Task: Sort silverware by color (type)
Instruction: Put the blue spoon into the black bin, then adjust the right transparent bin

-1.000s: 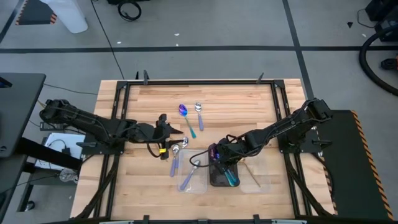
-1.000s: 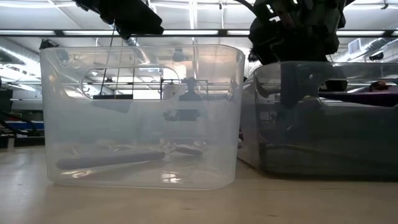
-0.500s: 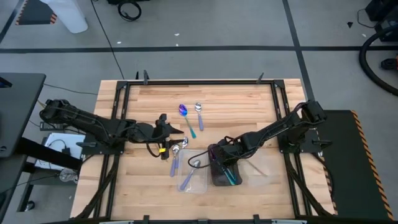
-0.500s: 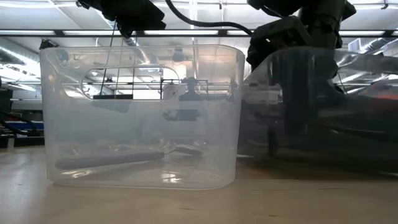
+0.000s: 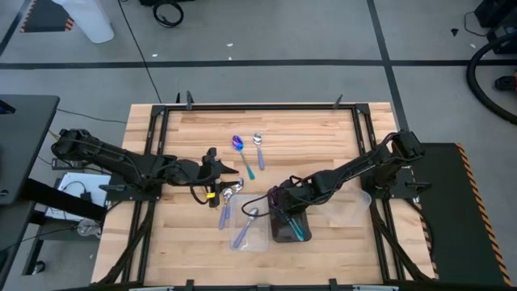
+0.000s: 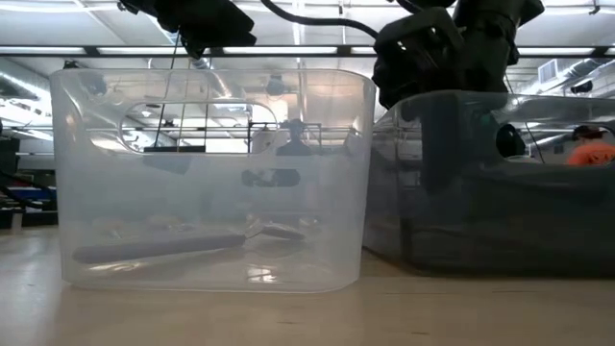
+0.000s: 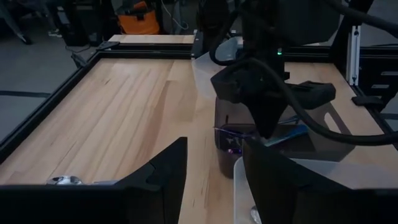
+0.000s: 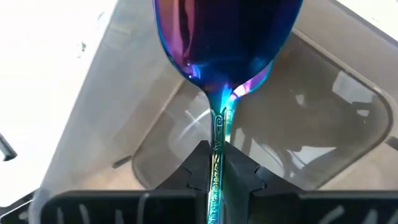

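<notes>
My right gripper point(image 5: 281, 200) stands above the dark tray point(image 5: 277, 235), shut on an iridescent purple-blue spoon point(image 8: 227, 37) with a teal handle. Another teal-handled spoon point(image 5: 299, 231) lies in that tray. The clear tray point(image 5: 257, 239) beside it holds a silver spoon point(image 5: 246, 225) lying flat. On the bare table lie a purple-blue spoon point(image 5: 240, 148) and three silver spoons. My left gripper point(image 5: 233, 171) waits open, well above the table left of the loose spoons. No gold spoon shows. My right gripper pinches the spoon's teal handle point(image 8: 217, 134) between its two fingers, just behind the bowl. The fingers come from above, pointing down, and cross the handle. The spoon sits crosswise between them, its bowl over the inside of the dark tray point(image 8: 348, 124).
A second clear tray point(image 5: 353, 206) sits askew near the table's right edge, under my right arm. The black frame rails point(image 5: 258, 107) run round the tabletop. Bare wood lies across the far half and the near left corner.
My right gripper has shifted slightly toward the table's left over the dark tray, which tipped briefly and sits level again. The right clear tray has slid from beside the dark tray toward the right and far edges. The left clear tray has nudged slightly left.
</notes>
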### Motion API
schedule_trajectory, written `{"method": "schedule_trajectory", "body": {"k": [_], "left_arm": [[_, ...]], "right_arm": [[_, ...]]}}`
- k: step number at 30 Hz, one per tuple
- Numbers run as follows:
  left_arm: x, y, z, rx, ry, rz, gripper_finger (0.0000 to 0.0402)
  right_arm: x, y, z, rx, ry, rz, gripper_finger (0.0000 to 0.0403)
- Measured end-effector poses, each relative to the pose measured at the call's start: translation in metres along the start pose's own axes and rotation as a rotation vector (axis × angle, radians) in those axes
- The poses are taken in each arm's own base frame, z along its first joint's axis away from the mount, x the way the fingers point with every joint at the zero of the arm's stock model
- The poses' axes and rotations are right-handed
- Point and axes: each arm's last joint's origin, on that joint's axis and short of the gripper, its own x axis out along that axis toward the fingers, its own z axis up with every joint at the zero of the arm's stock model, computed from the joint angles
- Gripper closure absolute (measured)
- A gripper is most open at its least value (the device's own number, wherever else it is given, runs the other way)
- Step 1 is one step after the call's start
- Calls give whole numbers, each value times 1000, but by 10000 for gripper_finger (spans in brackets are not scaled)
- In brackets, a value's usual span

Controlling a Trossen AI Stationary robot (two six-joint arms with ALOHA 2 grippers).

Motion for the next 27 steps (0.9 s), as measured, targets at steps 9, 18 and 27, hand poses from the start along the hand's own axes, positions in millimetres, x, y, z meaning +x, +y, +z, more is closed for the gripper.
{"method": "schedule_trajectory", "body": {"k": [9, 18, 27], "left_arm": [[0, 0, -1, 3, 6, -3, 240], [0, 0, -1, -6, 7, -3, 240], [0, 0, -1, -7, 9, -3, 240]], "right_arm": [[0, 2, -5, -19, 3, -4, 311], [-8, 3, -6, 8, 42, 33, 247], [-35, 0, -10, 30, 30, 19, 250]]}}
